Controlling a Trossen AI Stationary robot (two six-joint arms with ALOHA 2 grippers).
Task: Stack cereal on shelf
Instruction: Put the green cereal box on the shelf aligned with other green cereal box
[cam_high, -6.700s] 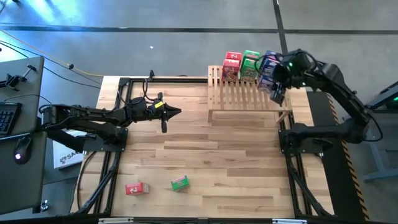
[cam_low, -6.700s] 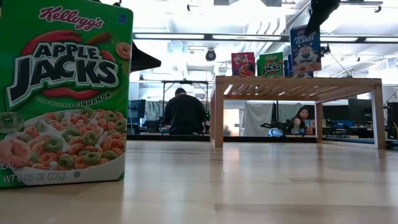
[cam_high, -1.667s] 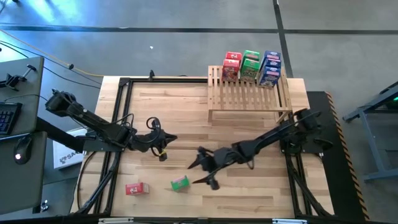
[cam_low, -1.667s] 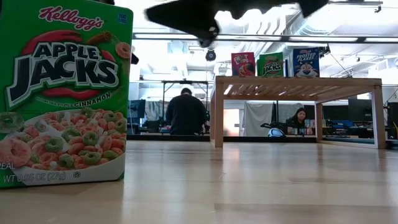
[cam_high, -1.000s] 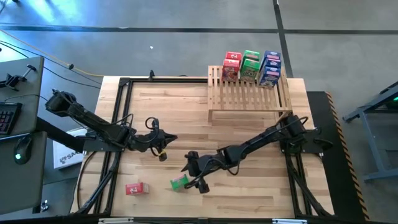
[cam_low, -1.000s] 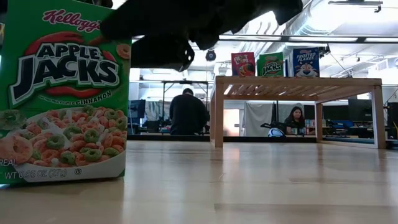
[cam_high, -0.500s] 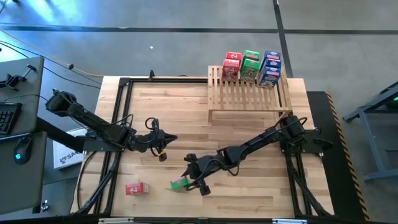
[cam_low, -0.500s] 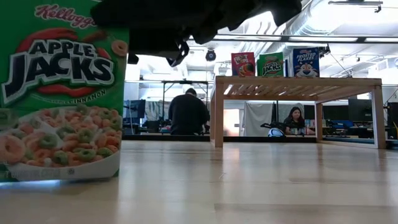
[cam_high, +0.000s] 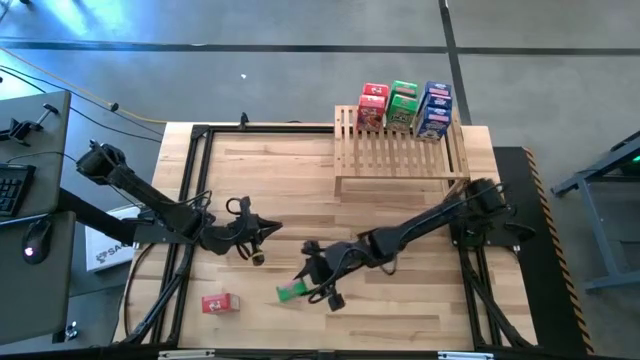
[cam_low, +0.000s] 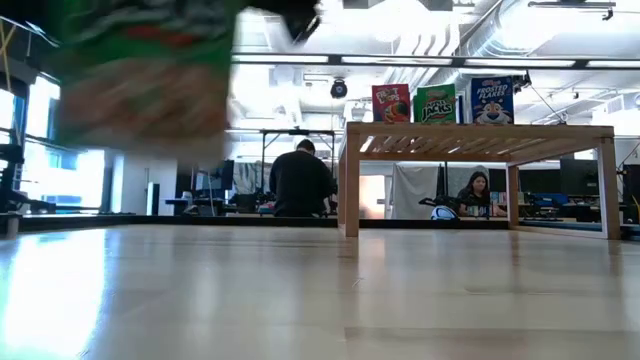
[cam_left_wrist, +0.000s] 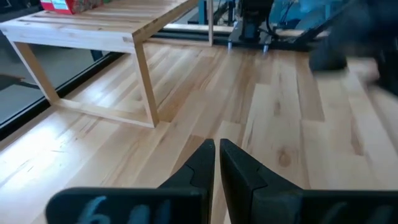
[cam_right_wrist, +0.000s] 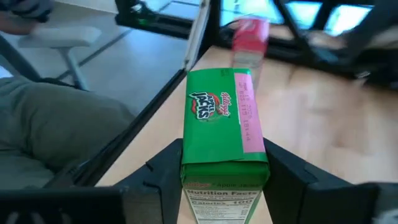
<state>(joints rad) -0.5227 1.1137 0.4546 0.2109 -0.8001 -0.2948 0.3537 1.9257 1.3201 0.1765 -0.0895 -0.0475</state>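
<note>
A green cereal box (cam_right_wrist: 222, 127) sits between the fingers of my right gripper (cam_high: 312, 284), above the near middle of the table; the low view shows it (cam_low: 140, 70) blurred and off the tabletop. A red box (cam_high: 220, 303) stands upright on the table near the front left and also shows in the right wrist view (cam_right_wrist: 250, 38). The wooden slatted shelf (cam_high: 400, 152) stands at the far right. Red, green (cam_high: 403, 102) and blue boxes (cam_high: 435, 108) stand upright along its far edge. My left gripper (cam_high: 272, 229) hovers shut, left of centre. My right gripper pinches the green box between its two fingers (cam_right_wrist: 163, 163), one on each broad face near the box's end (cam_right_wrist: 221, 171), with a narrow printed side facing the wrist camera. The fingers come slanting from the table's right and lie along the box. It is lifted clear of the table.
The shelf's slatted top (cam_low: 480, 132) is bare in front of the boxes. The plank tabletop (cam_high: 390, 300) lies open between the shelf and the near edge. Black frame rails (cam_high: 185, 250) run along the table's sides. People sit in the room behind (cam_low: 297, 185).
My right gripper has risen with the green box. The box stood upright on the table a second ago, tipped in the hold, and is now lifted clear. My left gripper has shifted slightly, still shut.
</note>
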